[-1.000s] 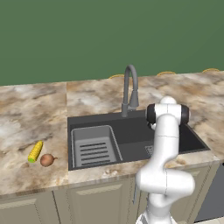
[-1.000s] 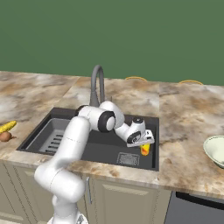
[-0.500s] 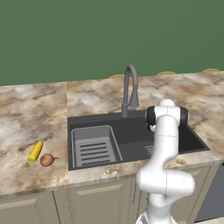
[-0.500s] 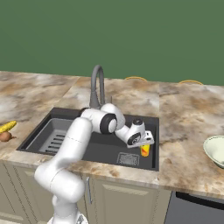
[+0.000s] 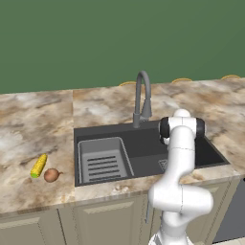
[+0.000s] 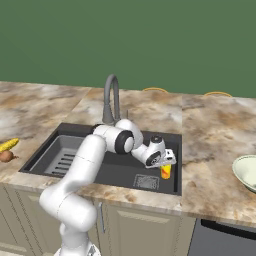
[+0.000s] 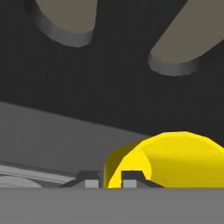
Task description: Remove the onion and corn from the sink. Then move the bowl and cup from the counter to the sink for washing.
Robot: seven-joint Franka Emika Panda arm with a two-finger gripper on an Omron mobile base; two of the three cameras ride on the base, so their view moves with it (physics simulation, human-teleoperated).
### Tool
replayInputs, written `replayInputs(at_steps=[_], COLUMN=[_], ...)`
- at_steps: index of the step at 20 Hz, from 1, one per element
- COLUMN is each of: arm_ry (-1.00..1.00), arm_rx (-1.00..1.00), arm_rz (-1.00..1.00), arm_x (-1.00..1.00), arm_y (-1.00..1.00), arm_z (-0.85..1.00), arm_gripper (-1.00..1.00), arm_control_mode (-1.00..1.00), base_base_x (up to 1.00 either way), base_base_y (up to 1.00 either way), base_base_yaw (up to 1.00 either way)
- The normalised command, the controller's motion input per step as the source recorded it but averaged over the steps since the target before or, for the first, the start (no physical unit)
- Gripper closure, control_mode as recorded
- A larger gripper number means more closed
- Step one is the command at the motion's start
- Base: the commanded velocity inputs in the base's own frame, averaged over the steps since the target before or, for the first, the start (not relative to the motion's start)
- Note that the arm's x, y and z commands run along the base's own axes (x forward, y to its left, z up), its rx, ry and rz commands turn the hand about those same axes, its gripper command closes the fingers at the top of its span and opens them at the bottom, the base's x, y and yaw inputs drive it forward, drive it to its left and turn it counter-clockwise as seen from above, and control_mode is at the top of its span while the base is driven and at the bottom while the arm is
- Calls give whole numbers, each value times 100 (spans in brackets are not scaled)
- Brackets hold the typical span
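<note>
right base view | cup (image 6: 165, 171): yellow cylinder, red mark, inside sink (image 6: 75, 136) | jaws clamped on its rim

One corn (image 5: 38, 165), one onion (image 5: 51, 175), one cup (image 6: 165, 171), one bowl (image 6: 246, 172), one sink (image 5: 143, 143), one faucet (image 5: 142, 98).

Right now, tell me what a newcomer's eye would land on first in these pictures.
First, the white arm reaching down into the dark sink, its gripper at the yellow cup by the basin's right wall. Next, the corn and onion lying side by side on the counter left of the sink. Last, the pale bowl on the counter at the far right.
</note>
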Motion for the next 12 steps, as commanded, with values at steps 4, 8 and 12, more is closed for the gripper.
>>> replayInputs(at_steps=[4, 8, 12], arm_ry=[0, 0, 0], arm_rx=[0, 0, 3], arm_rz=[-2, -4, -1], arm_x=[0, 0, 0], arm_y=[-12, -14, -11], arm_z=[-15, -1, 11], arm_gripper=[-100, -100, -100], arm_control_mode=[-100, -100, -100], base_base_x=[0, 0, 0], base_base_y=[0, 0, 0], base_base_yaw=[0, 0, 0])
